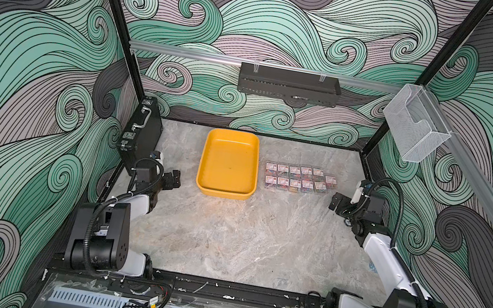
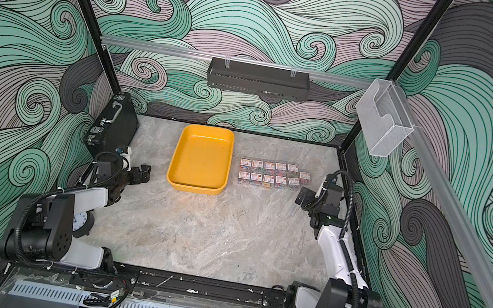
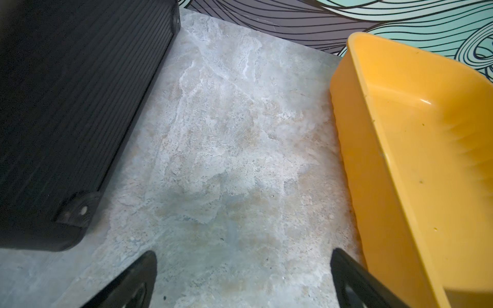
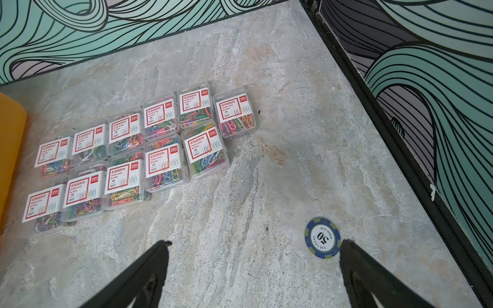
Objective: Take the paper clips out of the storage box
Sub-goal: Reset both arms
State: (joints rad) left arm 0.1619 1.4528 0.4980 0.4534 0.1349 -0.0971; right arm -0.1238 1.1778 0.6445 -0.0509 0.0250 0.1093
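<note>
The marbled tabletop (image 1: 223,242) fills the frame's centre. The left arm (image 1: 131,206) and right arm (image 1: 386,263) sit folded low at its sides, with jaws spread wide, holding nothing. A black briefcase (image 1: 140,133) stands at centre left and the yellow storage box (image 1: 223,192) at centre. Just right of it, outside, eleven boxes of paper clips (image 4: 165,160) lie in two rows, labelled "deli", "PAPER CLIPS", "3#". A blue poker chip (image 4: 322,238) beside the right jaws reads "LAS VEGAS", "50".
</note>
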